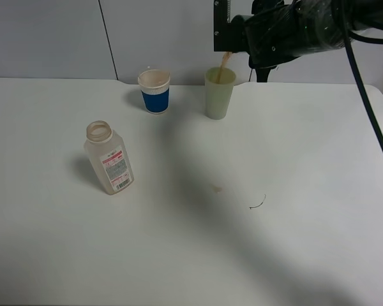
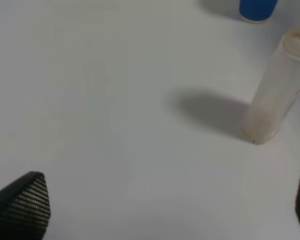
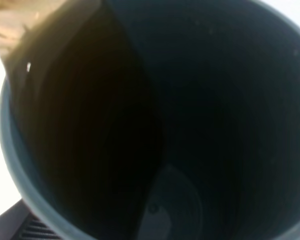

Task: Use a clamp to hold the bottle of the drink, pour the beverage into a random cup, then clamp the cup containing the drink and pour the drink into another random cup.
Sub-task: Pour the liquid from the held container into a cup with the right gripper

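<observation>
My right gripper (image 1: 258,35) is shut on a dark cup (image 1: 223,25), held tilted above a pale green cup (image 1: 218,95) at the back of the table. A brown stream (image 1: 225,64) runs from the dark cup into the green one. The right wrist view looks into the dark cup (image 3: 190,100), where brown drink (image 3: 65,75) lies against the low side. An uncapped, nearly empty clear bottle (image 1: 110,159) stands at the left; it also shows in the left wrist view (image 2: 277,95). My left gripper (image 2: 162,210) is open and empty, well over bare table.
A blue cup with a white rim (image 1: 155,92) stands left of the green cup; its base shows in the left wrist view (image 2: 257,9). A small brown spill (image 1: 216,187) and a thin dark thread (image 1: 258,204) lie mid-table. The right arm's cable (image 1: 370,108) hangs at the right.
</observation>
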